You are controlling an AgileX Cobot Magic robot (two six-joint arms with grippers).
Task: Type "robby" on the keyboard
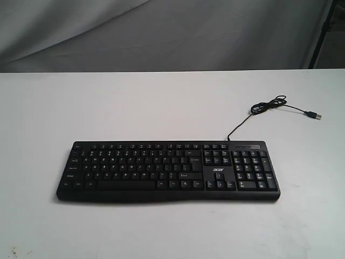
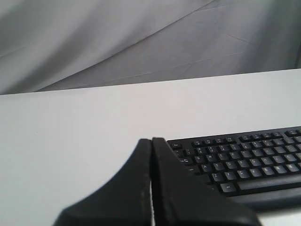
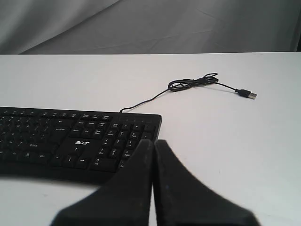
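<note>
The wide black keyboard (image 1: 168, 170) with white legends lies flat on the white table, its number pad to the right and its thin cable (image 1: 268, 108) coiled behind it. Neither arm shows in the exterior view. In the left wrist view my left gripper (image 2: 152, 140) is shut with nothing in it, off the keyboard's (image 2: 244, 162) left end and clear of the keys. In the right wrist view my right gripper (image 3: 154, 141) is shut and empty, off the front right corner of the keyboard (image 3: 70, 141) near the number pad.
The USB plug (image 1: 315, 115) lies loose on the white table (image 1: 161, 102) at the back right. A grey cloth backdrop (image 1: 161, 32) hangs behind the table's far edge. A dark stand leg (image 1: 325, 27) is at the top right.
</note>
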